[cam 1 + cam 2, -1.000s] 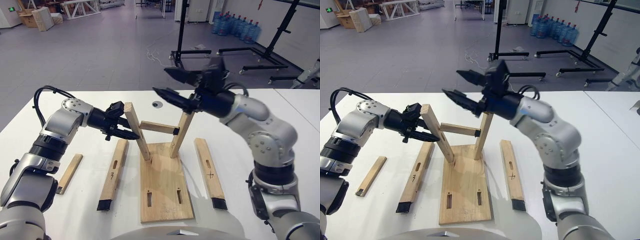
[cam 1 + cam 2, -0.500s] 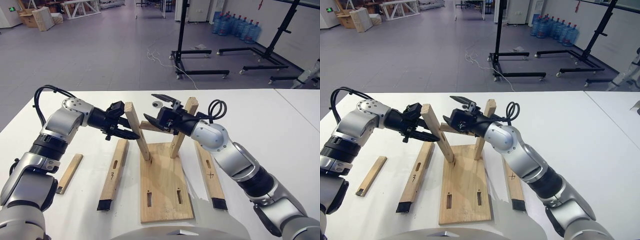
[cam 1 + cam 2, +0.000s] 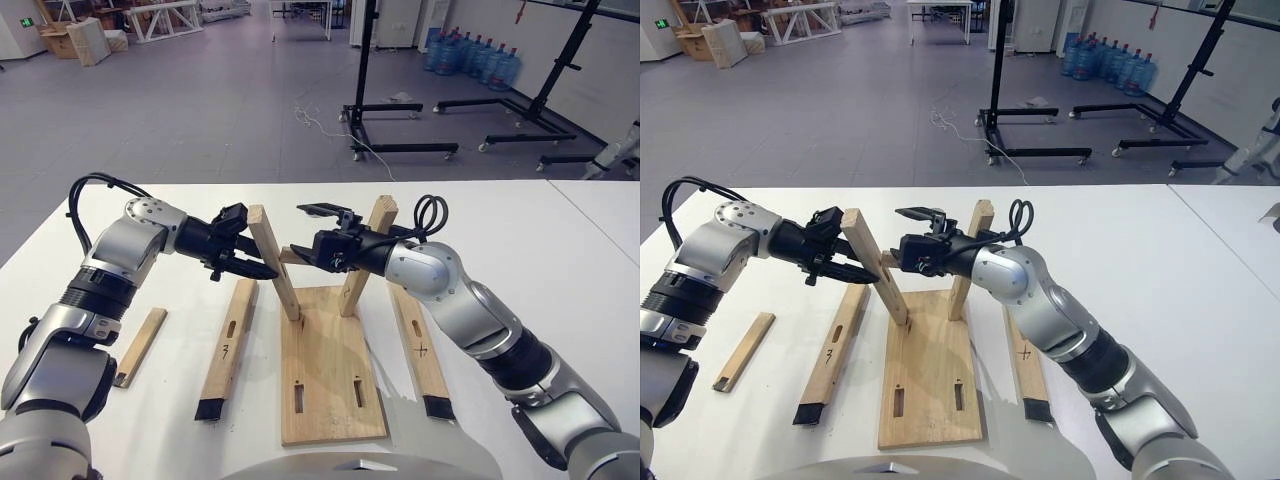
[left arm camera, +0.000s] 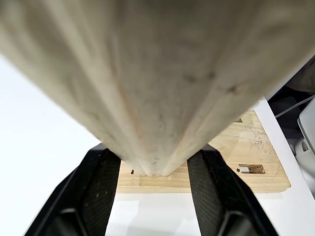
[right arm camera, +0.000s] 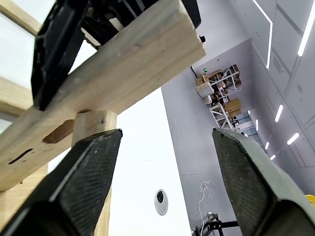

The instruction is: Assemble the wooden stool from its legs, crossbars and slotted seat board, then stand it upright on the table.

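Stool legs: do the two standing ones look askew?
Yes. The left leg, gripped by the left hand, and the right leg splay apart towards their tops instead of standing parallel on the seat board.

the seat board (image 3: pixel 330 370) lies flat on the table (image 3: pixel 560 260), in the middle toward the near edge. on its far end stand the left upright leg (image 3: pixel 267 238) and the right upright leg (image 3: pixel 357 285), with a crossbar (image 3: pixel 291 254) between them. the left loose leg (image 3: pixel 228 345) lies just left of the board and the right loose leg (image 3: pixel 418 345) just right. a short crossbar (image 3: pixel 138 345) lies farther left. the left gripper (image 3: pixel 262 268) meets the left upright leg from the left. the right gripper (image 3: pixel 308 232) sits between the upright legs, by the crossbar.
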`<move>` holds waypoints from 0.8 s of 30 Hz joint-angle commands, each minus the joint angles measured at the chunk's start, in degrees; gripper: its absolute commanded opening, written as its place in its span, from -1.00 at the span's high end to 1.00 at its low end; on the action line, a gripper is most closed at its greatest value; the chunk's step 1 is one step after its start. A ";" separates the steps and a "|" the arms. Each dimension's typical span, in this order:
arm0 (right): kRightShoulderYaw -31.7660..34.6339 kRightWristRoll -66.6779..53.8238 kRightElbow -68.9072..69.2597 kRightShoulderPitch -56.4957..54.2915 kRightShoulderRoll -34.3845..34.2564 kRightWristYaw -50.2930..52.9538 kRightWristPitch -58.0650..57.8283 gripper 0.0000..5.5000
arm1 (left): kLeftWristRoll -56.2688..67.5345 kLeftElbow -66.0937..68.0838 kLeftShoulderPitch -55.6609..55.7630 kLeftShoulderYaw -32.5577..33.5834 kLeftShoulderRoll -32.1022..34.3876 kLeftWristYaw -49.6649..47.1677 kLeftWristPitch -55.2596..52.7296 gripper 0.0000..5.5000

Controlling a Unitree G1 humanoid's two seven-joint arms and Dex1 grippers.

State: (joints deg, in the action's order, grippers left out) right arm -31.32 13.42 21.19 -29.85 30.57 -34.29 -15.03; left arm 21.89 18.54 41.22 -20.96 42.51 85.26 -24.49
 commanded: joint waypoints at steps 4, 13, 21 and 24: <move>-6.22 0.90 -7.77 6.41 2.93 -8.64 -1.92 -0.23 | -7.55 0.69 -2.47 -5.01 -0.12 -0.93 -0.85 0.27; -7.20 -4.07 -15.71 9.78 3.88 -14.00 -2.37 -0.23 | -8.38 1.71 -1.41 -5.64 -0.19 -0.18 0.18 0.27; -10.54 -0.48 -23.49 9.22 3.35 -13.67 0.98 -0.23 | -9.18 3.95 0.49 -6.45 -1.20 0.38 1.49 0.27; -9.97 -0.18 -23.65 8.70 3.16 -13.04 2.63 -0.23 | -9.54 4.20 0.49 -6.63 -1.26 0.18 1.89 0.27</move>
State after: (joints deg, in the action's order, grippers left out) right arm -30.72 6.50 10.62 -30.07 30.76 -39.50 -6.02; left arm 21.74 21.64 42.75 -21.63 41.57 86.06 -23.03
